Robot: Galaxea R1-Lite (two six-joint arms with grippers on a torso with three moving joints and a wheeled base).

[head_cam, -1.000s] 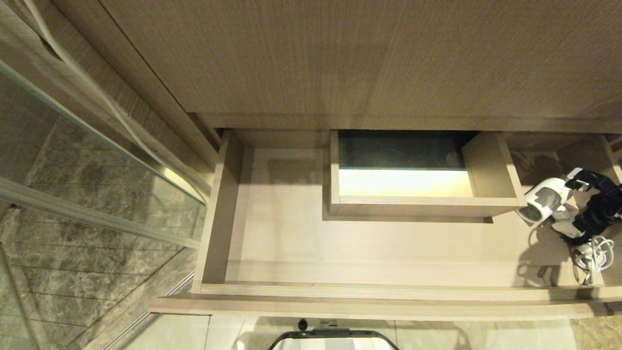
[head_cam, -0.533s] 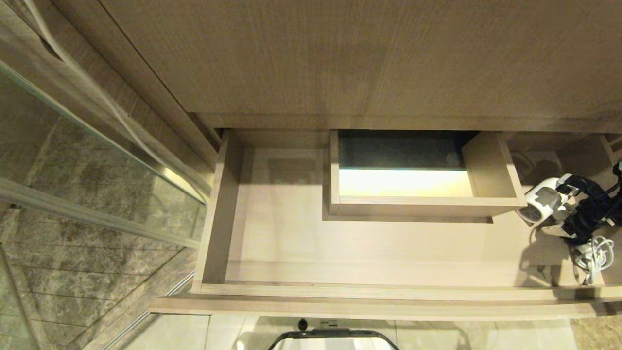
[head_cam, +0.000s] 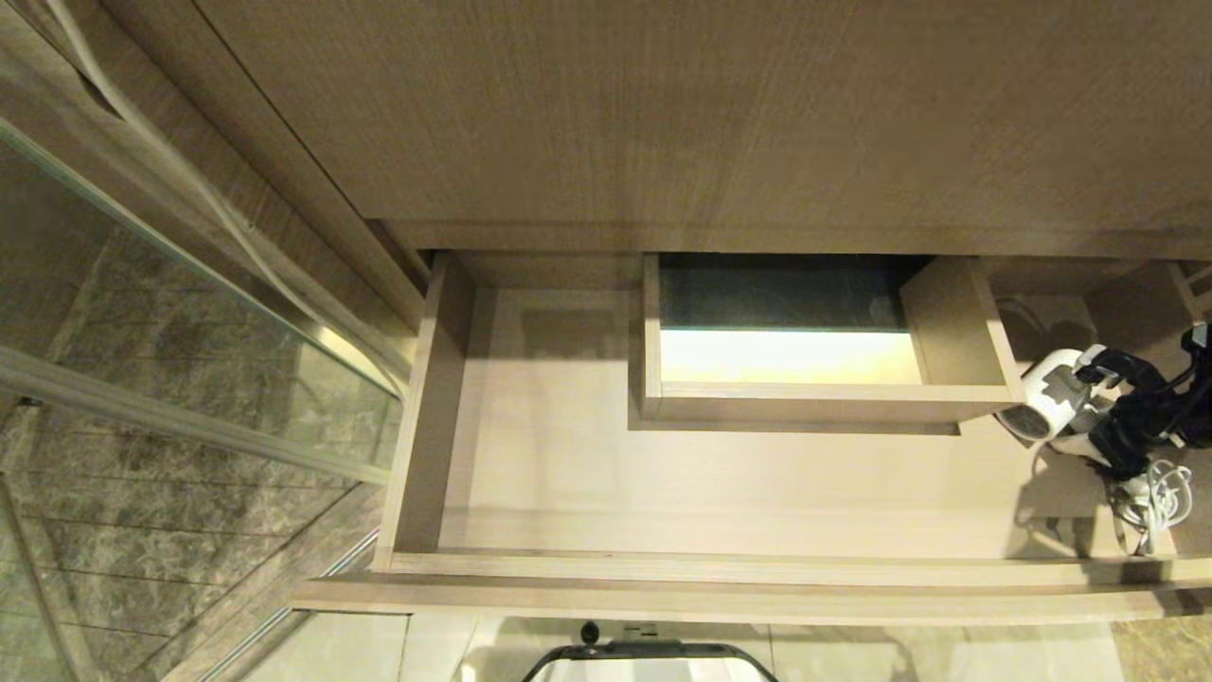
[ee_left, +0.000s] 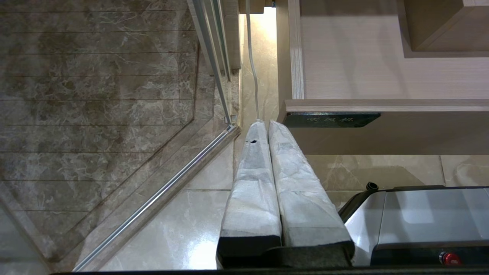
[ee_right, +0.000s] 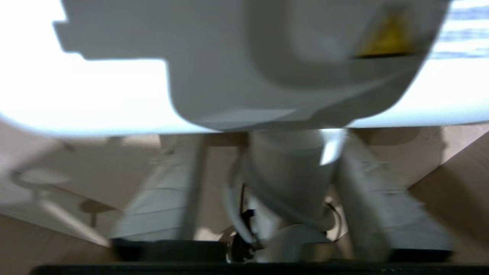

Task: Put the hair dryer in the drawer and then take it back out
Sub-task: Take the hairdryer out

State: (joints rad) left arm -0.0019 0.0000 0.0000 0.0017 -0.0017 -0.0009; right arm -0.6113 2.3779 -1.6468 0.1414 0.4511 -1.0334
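Fingers of my right gripper (head_cam: 1103,407) straddle the handle of the hair dryer (head_cam: 1051,403), one on each side, but I cannot tell whether they grip it or stand clear; the dryer sits between them at the right end of the open drawer (head_cam: 663,568), its bundled cord (head_cam: 1150,497) just beside them. Fingers (ee_left: 263,179) of my left gripper (ee_left: 267,124) are pressed together, empty, parked before the drawer's labelled front.
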